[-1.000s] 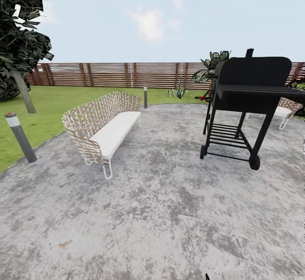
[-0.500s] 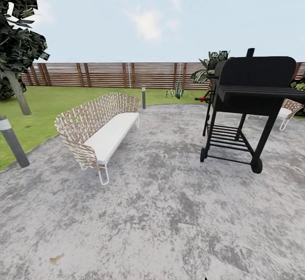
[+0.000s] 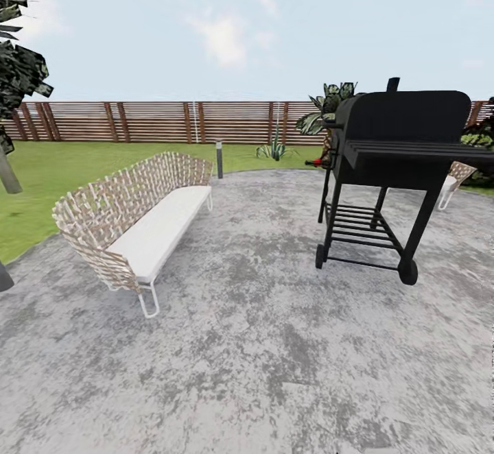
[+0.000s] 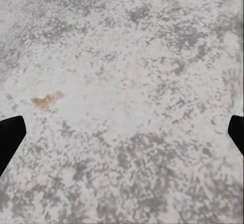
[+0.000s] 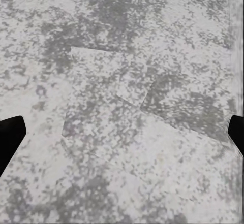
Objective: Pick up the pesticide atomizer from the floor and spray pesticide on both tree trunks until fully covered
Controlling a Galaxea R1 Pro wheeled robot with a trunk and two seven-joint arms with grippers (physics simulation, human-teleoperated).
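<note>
A wicker sofa (image 3: 134, 217) and black grill (image 3: 394, 159) stand well apart on the paving (image 3: 261, 344). Both the left gripper (image 4: 122, 135) and right gripper (image 5: 122, 132) hang wide open over it, holding nothing.

Head camera faces forward over the patio (image 3: 274, 344); both wrist cameras look down at it.

Patio floor (image 3: 261, 344): mottled grey w/ pale and dark blotches; small orange-brown speck (image 4: 46, 100) on it in left wrist view. Sofa (image 3: 130, 214): beige-brown woven back, white cushion & legs; grill (image 3: 394, 159): matt black. Fence (image 3: 158, 121): red-brown slats; lawn (image 3: 48, 180) green, sky pale blue w/ white cloud.
</note>
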